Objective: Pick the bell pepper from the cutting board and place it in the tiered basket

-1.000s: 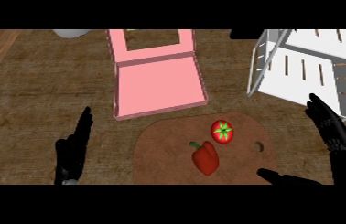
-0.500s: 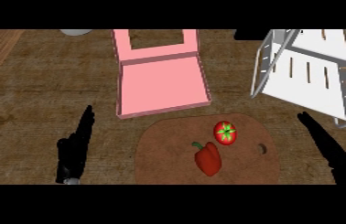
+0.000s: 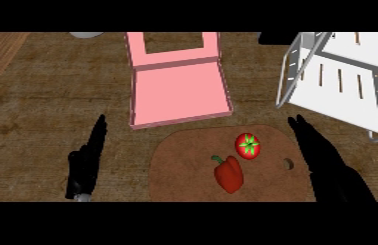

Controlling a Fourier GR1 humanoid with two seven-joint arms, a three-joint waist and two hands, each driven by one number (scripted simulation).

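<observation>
On cutting board [image 3: 184, 164]: bell pepper [image 3: 229, 173] | right hand [image 3: 325, 161] beside, fingers straight, apart

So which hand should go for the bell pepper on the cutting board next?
Probably the right robot hand. It hangs open at the cutting board's right edge, near the bell pepper, with the tiered basket on its side. The left robot hand is off the board, farther away.
</observation>
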